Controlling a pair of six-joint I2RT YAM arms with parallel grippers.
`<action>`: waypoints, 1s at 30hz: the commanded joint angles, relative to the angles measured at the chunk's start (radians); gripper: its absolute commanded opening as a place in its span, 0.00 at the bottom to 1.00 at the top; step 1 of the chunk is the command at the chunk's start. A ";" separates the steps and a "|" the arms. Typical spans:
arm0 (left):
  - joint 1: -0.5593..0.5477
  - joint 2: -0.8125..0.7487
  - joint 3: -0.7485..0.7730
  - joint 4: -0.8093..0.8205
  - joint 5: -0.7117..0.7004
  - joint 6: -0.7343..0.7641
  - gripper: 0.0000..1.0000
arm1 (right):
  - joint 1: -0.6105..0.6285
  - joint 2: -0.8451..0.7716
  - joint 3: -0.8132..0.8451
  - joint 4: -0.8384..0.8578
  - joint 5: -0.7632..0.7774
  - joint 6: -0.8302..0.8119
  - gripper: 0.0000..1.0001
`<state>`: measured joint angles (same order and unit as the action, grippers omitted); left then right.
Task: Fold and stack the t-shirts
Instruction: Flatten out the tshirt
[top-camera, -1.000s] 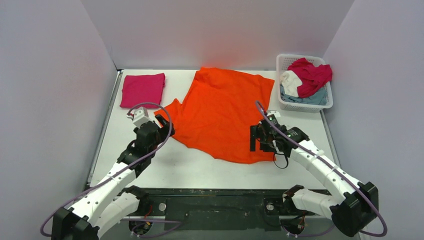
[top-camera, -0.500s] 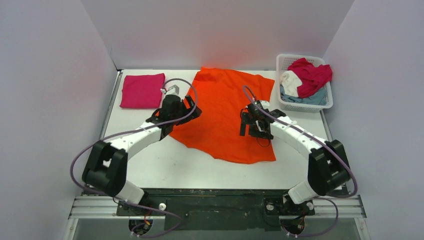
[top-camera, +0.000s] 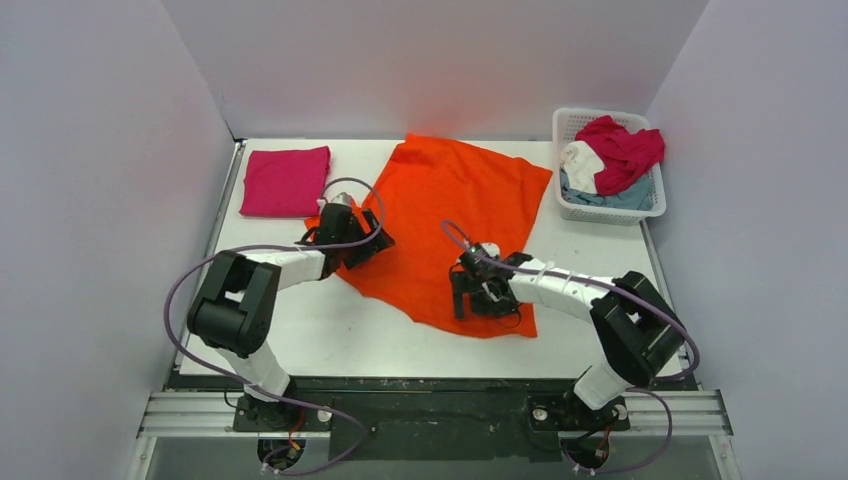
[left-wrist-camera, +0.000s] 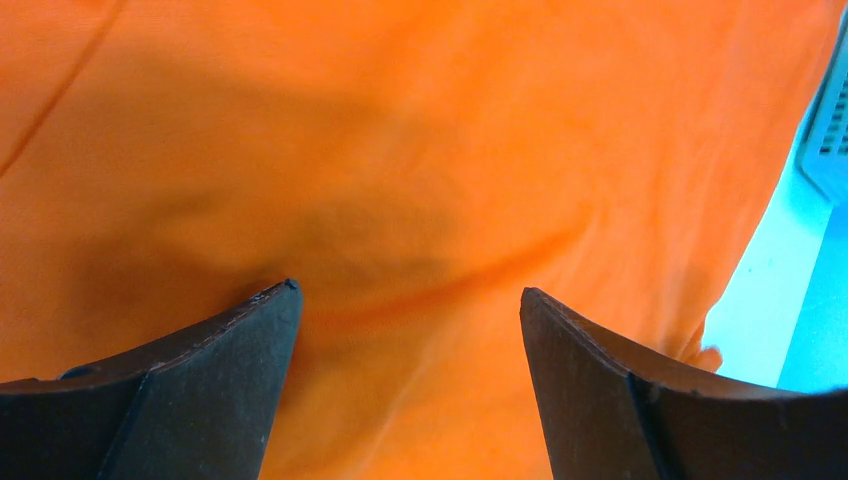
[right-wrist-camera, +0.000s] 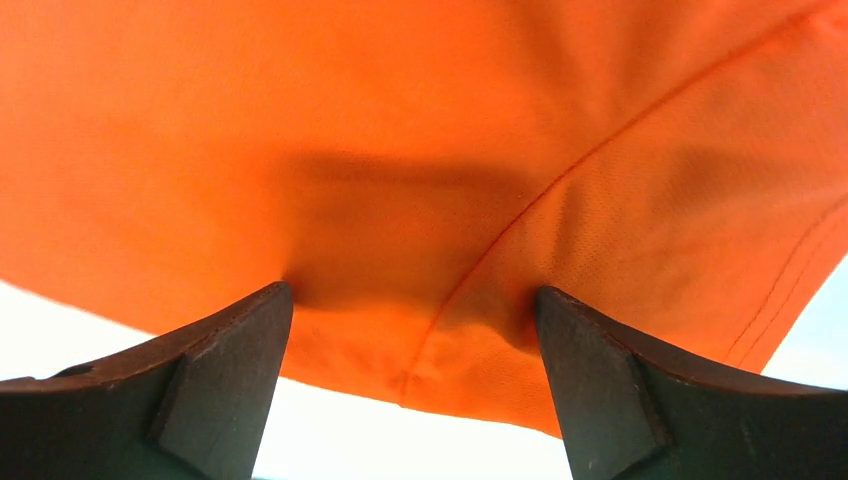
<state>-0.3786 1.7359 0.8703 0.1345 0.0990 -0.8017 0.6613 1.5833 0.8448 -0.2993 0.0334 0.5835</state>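
A bright orange t-shirt (top-camera: 450, 210) lies spread on the white table and fills both wrist views (left-wrist-camera: 420, 150) (right-wrist-camera: 400, 130). A folded magenta-pink t-shirt (top-camera: 285, 180) lies at the back left. My left gripper (top-camera: 372, 243) is open and presses down on the orange shirt's left part (left-wrist-camera: 408, 300). My right gripper (top-camera: 462, 300) is open, its fingertips pressing the shirt near its front hem, a seam between them (right-wrist-camera: 412, 305). Crimson (top-camera: 625, 150), white (top-camera: 580, 163) and grey-blue (top-camera: 610, 197) shirts lie heaped in the basket.
A white plastic lattice basket (top-camera: 566, 120) stands at the back right; its edge shows at the right of the left wrist view (left-wrist-camera: 830, 130). Grey walls enclose the table on three sides. Bare table (top-camera: 330, 330) lies in front of the orange shirt.
Both arms have reached forward onto the orange shirt and dragged it: the right gripper moved left toward the front hem, the left settled on the left part. The shirt's front edge has shifted left.
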 joint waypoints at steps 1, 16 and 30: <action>0.119 -0.092 -0.120 0.003 0.007 -0.009 0.92 | 0.228 -0.028 -0.029 -0.041 -0.110 0.058 0.85; 0.279 -0.495 -0.042 -0.352 -0.070 0.067 0.93 | 0.514 0.156 0.577 -0.145 -0.292 -0.204 0.83; 0.060 -0.372 -0.176 -0.254 -0.008 -0.039 0.93 | -0.232 0.270 0.590 -0.169 0.018 -0.130 0.84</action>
<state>-0.2699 1.2881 0.6895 -0.1745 0.0830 -0.8104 0.4839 1.6745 1.3251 -0.3870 -0.0059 0.4763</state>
